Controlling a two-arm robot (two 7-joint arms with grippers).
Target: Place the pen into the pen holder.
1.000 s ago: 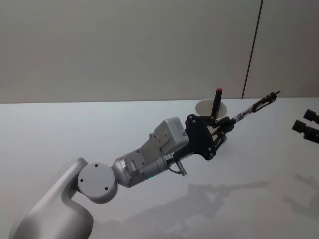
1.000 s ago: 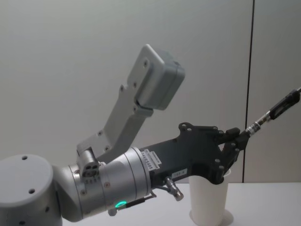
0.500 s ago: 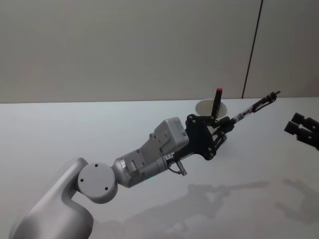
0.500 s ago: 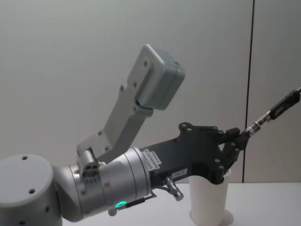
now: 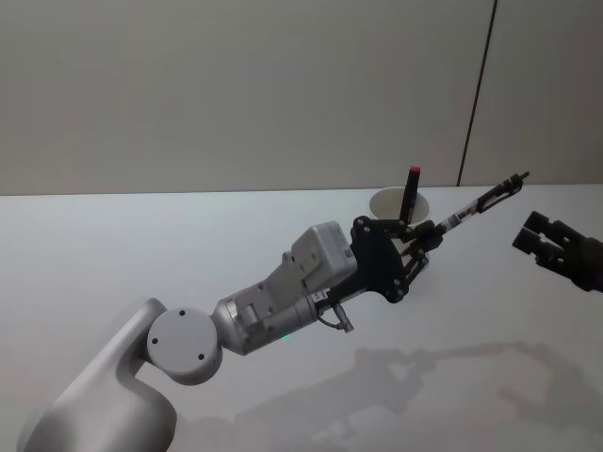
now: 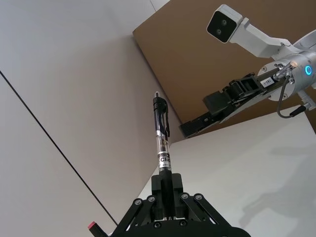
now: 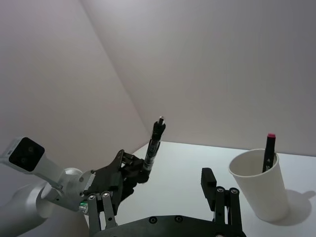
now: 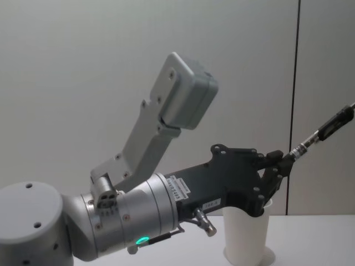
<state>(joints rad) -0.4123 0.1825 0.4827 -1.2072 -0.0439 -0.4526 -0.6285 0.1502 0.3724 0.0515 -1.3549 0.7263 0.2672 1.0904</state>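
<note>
Head view first: the left gripper (image 5: pixel 426 235) reaches forward over the white table (image 5: pixel 113 254), its fingers pinched tight on the lower end of the pen (image 5: pixel 476 206). That pen slants up and away to the right, its tip clear of everything. Just behind the gripper stands the pen holder (image 5: pixel 396 203), a white paper cup, with a red-capped marker (image 5: pixel 413 191) upright inside it. The right gripper (image 5: pixel 546 245) sits at the right edge, well apart from the pen, its fingers spread with a gap between them and nothing in it.

Left wrist view: the pen (image 6: pixel 161 136) rises straight out of the closed fingertips, with black clip end uppermost and clear barrel below. The right gripper (image 6: pixel 212 111) shows farther off, over the table.

Right wrist view: the right gripper's two black fingers (image 7: pixel 209 185) stand parted and empty. Beyond them, the left gripper (image 7: pixel 140 173) clamps the pen (image 7: pixel 154 143), which tilts upward. The pen holder (image 7: pixel 259 185) stands on the table to one side, with the marker (image 7: pixel 267 150) leaning inside it.

Chest view: the left gripper (image 8: pixel 280 166) is just above the pen holder (image 8: pixel 247 233) rim, shut on the pen (image 8: pixel 324 132), which angles up toward the right edge.
</note>
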